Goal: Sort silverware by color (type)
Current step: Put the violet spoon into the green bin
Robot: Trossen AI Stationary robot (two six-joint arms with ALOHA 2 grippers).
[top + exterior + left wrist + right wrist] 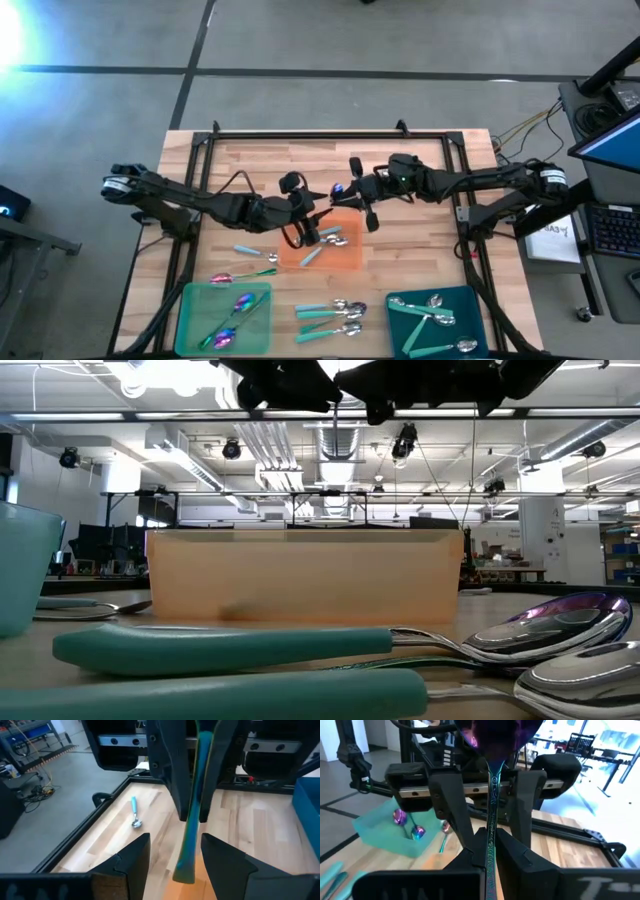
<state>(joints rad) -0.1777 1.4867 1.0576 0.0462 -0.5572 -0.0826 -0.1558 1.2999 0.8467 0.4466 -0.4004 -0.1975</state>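
Above the orange tray (345,258), my right gripper (490,845) is shut on a spoon with an iridescent purple bowl (495,740) and a slim teal-green handle (192,820). My left gripper (175,852) is open. Its two fingers stand on either side of the handle's free end (183,872) without touching it. In the high view the grippers meet near the table's middle, with the purple bowl (338,188) showing between them. In the low view both grippers are only dark shapes along the top edge. My right gripper pinches the spoon's slim handle (490,827) between its two fingers, below the neck and well back from the bowl. The fingers come level from the table's right and lie across the handle. The spoon is lifted clear, with its handle end reaching between the left gripper's fingers.
The orange tray holds at least three spoons (335,240). A green tray (190,300) holds purple-bowled spoons, and a teal tray (470,300) holds teal-handled ones. Loose spoons lie between these two trays (330,318) and left of the orange tray (255,252). A black frame (330,133) edges the table.
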